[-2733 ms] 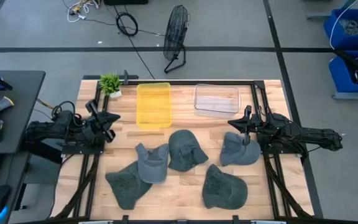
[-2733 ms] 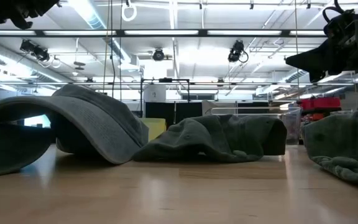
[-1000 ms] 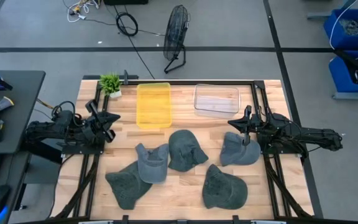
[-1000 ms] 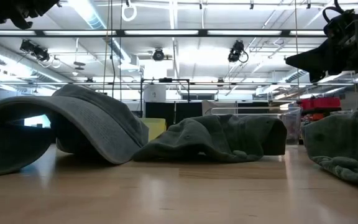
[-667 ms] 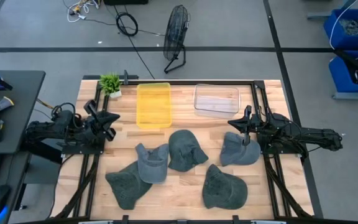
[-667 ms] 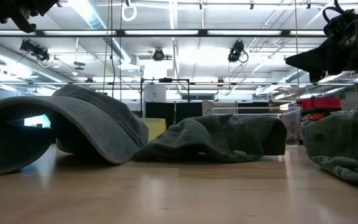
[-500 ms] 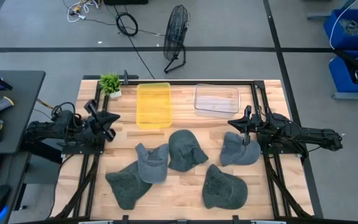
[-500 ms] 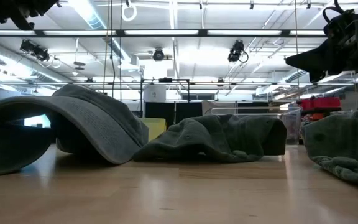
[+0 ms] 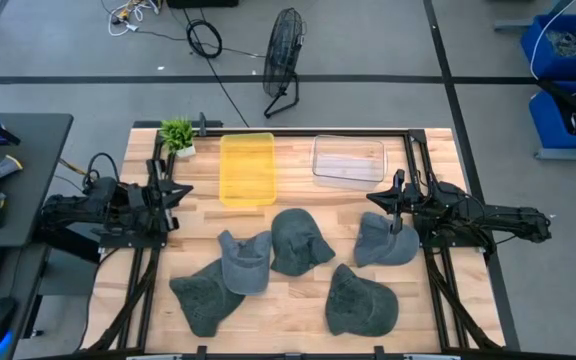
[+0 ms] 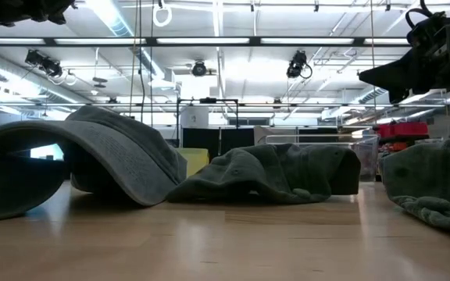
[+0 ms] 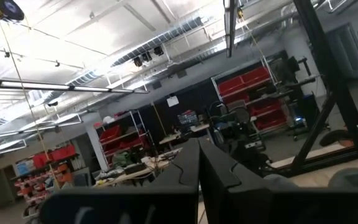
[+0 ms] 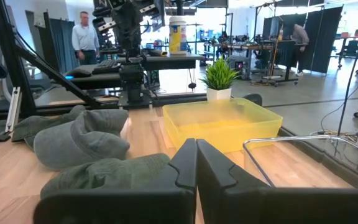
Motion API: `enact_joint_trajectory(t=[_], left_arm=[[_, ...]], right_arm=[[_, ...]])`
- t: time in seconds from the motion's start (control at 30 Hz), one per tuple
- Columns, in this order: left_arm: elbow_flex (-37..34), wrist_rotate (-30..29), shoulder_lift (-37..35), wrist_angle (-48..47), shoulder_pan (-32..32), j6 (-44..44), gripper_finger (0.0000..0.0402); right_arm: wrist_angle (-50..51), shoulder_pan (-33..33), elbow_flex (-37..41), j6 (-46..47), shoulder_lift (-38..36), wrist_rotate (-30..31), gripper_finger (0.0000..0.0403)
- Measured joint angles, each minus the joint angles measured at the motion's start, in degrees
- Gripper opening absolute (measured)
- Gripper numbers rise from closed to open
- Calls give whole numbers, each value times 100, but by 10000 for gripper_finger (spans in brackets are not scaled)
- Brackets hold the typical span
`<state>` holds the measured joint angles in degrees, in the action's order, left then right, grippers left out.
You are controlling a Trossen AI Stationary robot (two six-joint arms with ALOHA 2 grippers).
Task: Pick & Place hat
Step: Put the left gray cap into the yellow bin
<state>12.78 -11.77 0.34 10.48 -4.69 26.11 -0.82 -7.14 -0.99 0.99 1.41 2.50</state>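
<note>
Hats lie scattered across the table; the left end effector and right end effector hover closed, empty.

Five soft grey fabric caps lie on my wooden table. The lighter grey cap overlaps the dark crumpled cap at the front left. Beside it, the dark cap in the middle sits folded. The rounded dark cap at the front lies apart, and the grey-blue cap at the right lies slumped near my right arm.
</note>
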Motion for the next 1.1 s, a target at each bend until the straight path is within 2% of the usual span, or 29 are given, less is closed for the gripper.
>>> enact_joint_trajectory(t=[0.4,0.5,0.63,0.73,0.97,1.1], left_arm=[[0,-82,0,54,0,221,3],[0,-629,2,37,-2,255,3],[0,-1838,2,-30,0,153,13],[0,-2241,0,-265,2,84,35],[0,-2256,70,-1069,-2,-1430,99],[0,-2256,415,-1210,-2,-2006,122]], right_arm=[[-2,0,1,0,0,2,6],[-2,0,0,0,0,2,6],[-1,-1,2,0,-1,1,6],[0,-2,2,0,-1,2,6],[-1,-2,0,0,-2,2,6],[-2,0,0,1,-1,2,6]])
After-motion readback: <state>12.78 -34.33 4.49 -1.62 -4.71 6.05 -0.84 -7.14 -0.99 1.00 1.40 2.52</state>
